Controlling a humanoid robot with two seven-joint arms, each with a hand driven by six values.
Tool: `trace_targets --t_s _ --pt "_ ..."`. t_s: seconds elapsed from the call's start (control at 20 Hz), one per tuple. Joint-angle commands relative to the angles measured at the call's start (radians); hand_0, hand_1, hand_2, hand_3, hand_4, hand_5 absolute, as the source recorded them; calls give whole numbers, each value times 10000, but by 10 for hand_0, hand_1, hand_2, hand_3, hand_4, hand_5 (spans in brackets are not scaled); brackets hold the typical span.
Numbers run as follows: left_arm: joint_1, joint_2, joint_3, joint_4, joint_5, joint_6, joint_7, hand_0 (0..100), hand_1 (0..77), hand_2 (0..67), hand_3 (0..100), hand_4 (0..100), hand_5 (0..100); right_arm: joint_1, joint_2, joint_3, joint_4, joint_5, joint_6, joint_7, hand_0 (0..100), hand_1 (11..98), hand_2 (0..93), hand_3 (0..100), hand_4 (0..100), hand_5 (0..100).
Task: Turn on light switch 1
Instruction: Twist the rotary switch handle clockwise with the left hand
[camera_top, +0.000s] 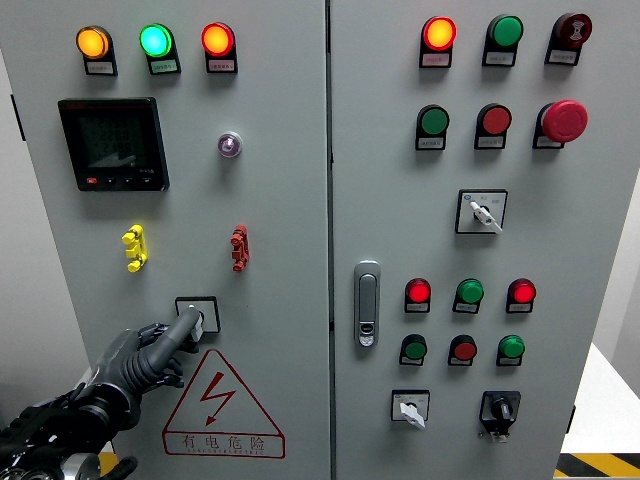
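Left hand (140, 358): seen at lower left, index finger extended, other fingers curled, nothing grasped.
Switch (197, 314): touched by the fingertip.
Panel (280, 200): grey, upright.

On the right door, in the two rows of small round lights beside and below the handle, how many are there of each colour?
Red lights: 3
Green lights: 3
Total: 6
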Motion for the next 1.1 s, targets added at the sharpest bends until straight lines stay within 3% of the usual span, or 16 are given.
trace_targets --t_s 0.0,0.35,1.05 --pt "-59 0 3 1 0 -6 -8 431 444 463 651 846 688 0 2 0 14 0 4 0 0 202 0 198 195 105" --pt "-121 0 19 93 0 -6 8 376 453 463 652 847 690 0 2 0 -1 0 -12 0 0 197 0 198 195 105" --pt "-136 0 19 123 0 -6 8 555 468 463 652 847 696 0 2 0 -1 0 4 0 0 200 0 199 195 105"
